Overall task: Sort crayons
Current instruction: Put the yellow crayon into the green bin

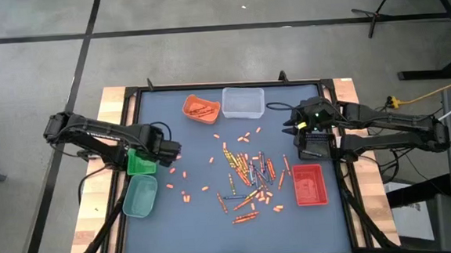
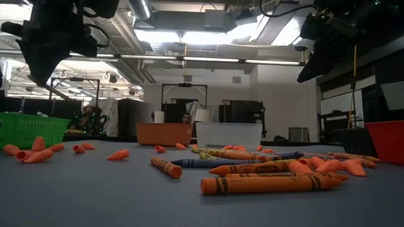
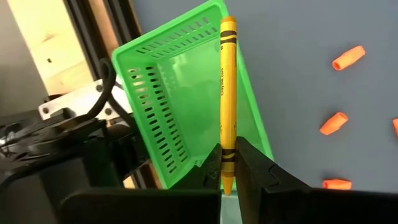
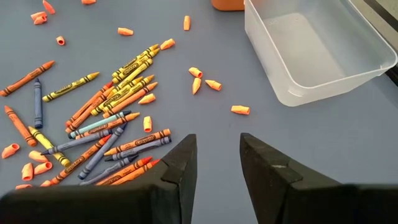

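Note:
Many crayons [image 1: 244,176] lie in a loose pile on the blue-grey table's middle; they also show in the right wrist view [image 4: 112,130]. My left gripper [image 1: 172,151] hangs at the table's left, shut on a yellow crayon [image 3: 227,93] above the bright green basket [image 3: 180,99]. My right gripper [image 4: 214,162] hovers open and empty at the table's right, between the clear tray [image 4: 317,50] and the red tray [image 1: 309,184]. Short orange pencil-cap erasers [image 1: 183,176] lie scattered around the pile. My left gripper pinches the yellow crayon near its pointed end [image 3: 227,163] between its two fingers. The crayon sticks out forward, along the fingers, lifted clear of the table, with its flat end over the green basket's far rim.
An orange tray [image 1: 201,108] with crayons stands at the table's far side beside the clear tray [image 1: 243,102]. A pale green tray [image 1: 140,196] sits near the left edge, below the green basket [image 1: 141,161]. A black basket [image 1: 316,144] lies under my right arm.

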{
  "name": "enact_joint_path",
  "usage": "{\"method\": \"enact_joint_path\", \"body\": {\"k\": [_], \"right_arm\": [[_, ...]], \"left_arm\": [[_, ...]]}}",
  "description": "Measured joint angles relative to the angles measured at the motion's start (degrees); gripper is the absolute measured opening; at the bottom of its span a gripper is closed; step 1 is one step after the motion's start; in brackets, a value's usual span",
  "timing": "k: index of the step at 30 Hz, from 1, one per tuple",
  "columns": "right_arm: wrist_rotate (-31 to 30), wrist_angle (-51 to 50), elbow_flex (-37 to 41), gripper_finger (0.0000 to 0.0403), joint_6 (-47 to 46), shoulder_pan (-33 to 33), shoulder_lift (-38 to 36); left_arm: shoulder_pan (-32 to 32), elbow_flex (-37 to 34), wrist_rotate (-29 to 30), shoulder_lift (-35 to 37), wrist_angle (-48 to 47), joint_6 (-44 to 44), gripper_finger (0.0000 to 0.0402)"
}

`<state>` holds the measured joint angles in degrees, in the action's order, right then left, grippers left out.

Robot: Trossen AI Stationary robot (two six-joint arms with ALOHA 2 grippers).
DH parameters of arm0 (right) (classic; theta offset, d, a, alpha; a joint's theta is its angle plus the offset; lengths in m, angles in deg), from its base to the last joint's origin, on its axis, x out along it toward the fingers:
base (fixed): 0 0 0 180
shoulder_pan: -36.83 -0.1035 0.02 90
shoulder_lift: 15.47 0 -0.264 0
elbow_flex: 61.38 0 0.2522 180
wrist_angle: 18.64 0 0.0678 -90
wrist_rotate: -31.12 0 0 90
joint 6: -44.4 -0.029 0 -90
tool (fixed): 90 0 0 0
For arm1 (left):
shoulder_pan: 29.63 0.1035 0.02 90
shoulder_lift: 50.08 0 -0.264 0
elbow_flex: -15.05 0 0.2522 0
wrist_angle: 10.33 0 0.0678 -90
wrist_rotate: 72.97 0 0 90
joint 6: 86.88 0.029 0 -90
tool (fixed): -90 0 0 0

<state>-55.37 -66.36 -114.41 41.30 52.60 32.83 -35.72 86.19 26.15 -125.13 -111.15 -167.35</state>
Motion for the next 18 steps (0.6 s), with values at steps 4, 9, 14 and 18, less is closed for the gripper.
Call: {"method": "enact_joint_path", "body": {"k": [4,9,14,18], "right_arm": [[0.0,0.0,0.0,0.012,0.31,0.0,0.0],[0.0,0.0,0.0,0.012,0.35,0.0,0.0],[0.0,0.0,0.0,0.012,0.38,0.0,0.0],[0.0,0.0,0.0,0.012,0.42,0.0,0.0]], "left_arm": [[0.0,0.01,-0.03,0.0,-1.57,-0.19,0.0023],[0.04,0.01,-0.91,0.0,-2.1,-0.17,0.0065],[0.04,0.01,-0.82,0.0,-0.57,-0.17,0.0088],[0.07,0.01,1.6,0.0,5.71,-0.13,0.009]]}}
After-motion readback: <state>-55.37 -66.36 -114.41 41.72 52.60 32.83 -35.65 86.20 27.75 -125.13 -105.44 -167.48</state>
